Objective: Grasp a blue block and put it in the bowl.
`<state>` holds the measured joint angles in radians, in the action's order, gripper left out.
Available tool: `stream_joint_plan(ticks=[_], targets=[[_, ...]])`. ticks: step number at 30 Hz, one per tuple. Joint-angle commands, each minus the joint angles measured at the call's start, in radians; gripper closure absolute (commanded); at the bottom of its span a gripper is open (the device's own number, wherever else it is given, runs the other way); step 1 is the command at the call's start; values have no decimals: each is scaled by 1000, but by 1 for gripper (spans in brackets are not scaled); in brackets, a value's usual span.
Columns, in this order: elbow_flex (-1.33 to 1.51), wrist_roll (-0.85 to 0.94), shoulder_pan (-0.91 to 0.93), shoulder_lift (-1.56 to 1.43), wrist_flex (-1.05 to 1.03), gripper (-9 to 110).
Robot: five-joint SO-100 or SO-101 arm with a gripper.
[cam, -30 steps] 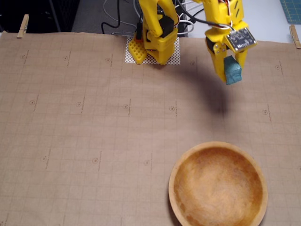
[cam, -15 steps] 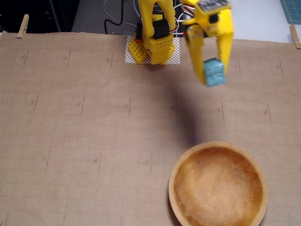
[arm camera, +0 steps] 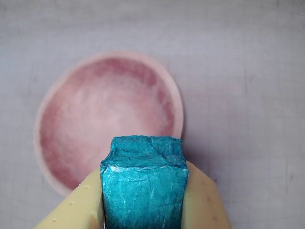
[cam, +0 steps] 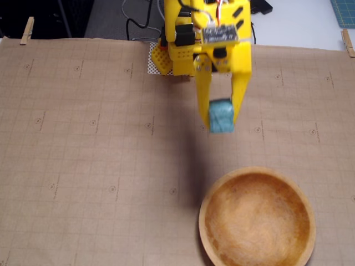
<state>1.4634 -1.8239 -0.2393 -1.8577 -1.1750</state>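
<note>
My yellow gripper (cam: 221, 123) is shut on the teal-blue block (cam: 221, 116) and holds it in the air above the paper-covered table. In the wrist view the gripper (arm camera: 144, 191) clamps the rough block (arm camera: 143, 183) between its two pale yellow fingers (arm camera: 76, 202). The large round wooden bowl (cam: 206, 208) stands on the table nearer the camera than the block in the fixed view, with nothing showing inside it. In the wrist view the bowl (arm camera: 47, 102) looks pinkish and lies just beyond the block.
Brown gridded paper (cam: 83, 138) covers the table and is held by wooden clothespins (cam: 26, 30) at its far corners. The arm's base (cam: 166, 55) and cables stand at the far edge.
</note>
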Motion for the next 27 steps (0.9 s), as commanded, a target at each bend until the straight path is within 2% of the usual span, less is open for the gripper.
stream_joint_plan(ticks=[1,12,21,27], targets=[[-63,9,-15,25,107,104],[-78,11,-141,210,350,104],[-95,11,-152,367,508,104],[-190,12,-138,525,531,104]])
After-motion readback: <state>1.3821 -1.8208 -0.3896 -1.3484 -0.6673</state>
